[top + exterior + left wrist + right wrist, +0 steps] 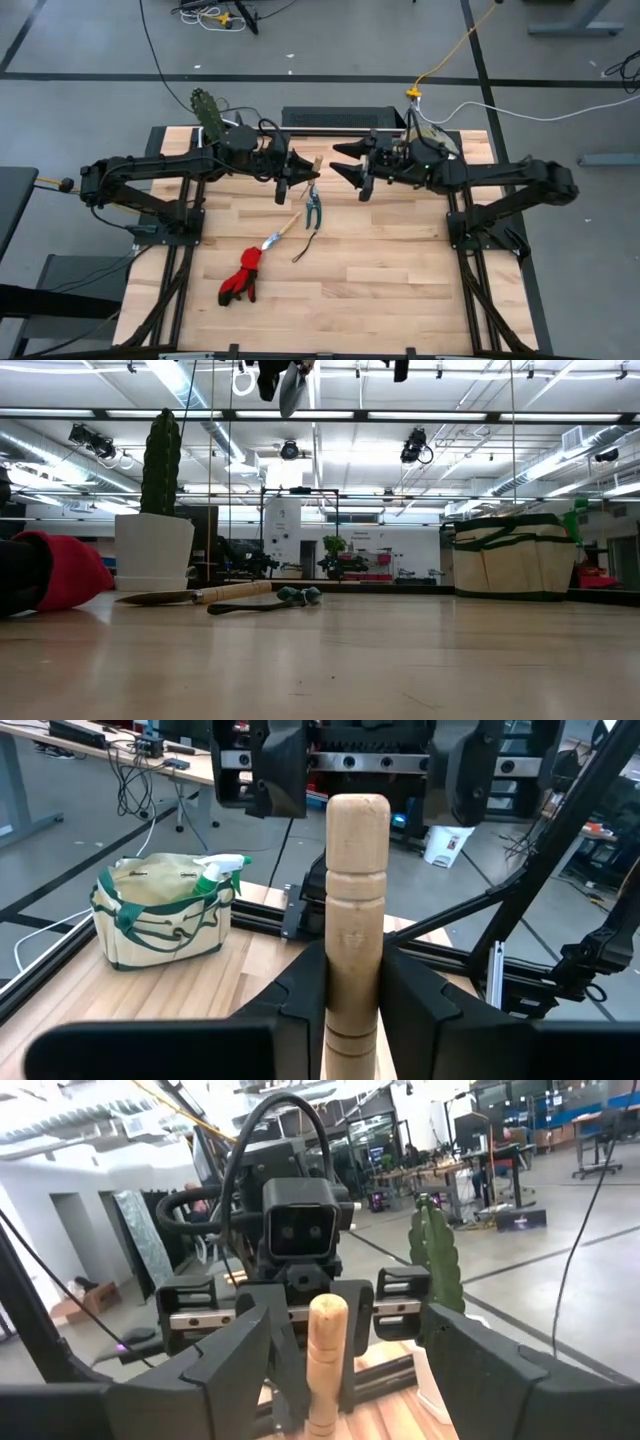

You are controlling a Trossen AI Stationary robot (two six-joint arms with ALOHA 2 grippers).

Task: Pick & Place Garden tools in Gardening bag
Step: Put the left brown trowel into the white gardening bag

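Observation:
My left gripper (297,172) is above the table's far middle, shut on a wooden-handled tool (356,920); the tool's grey blade (291,388) shows under the gripper in the low view. My right gripper (345,168) faces it, open, its fingertips still short of the handle. On the table lie pruning shears (313,208), a wooden-handled trowel (283,232), a dark cord (303,248) and red gloves (240,279). The beige gardening bag (165,915) stands at the far right with the green sprayer (220,872) in it. My left gripper pinches the wooden handle (352,1005) between its two fingers, which lie across it and come level from the table's left. The handle's rounded free end (358,815) sticks up above the fingers. The tool is lifted clear of the table.
A white pot with a green cactus (155,545) stands at the far left corner. The bag (432,135) sits partly under the right arm. Bare wood lies along the near and right parts of the table (400,290).

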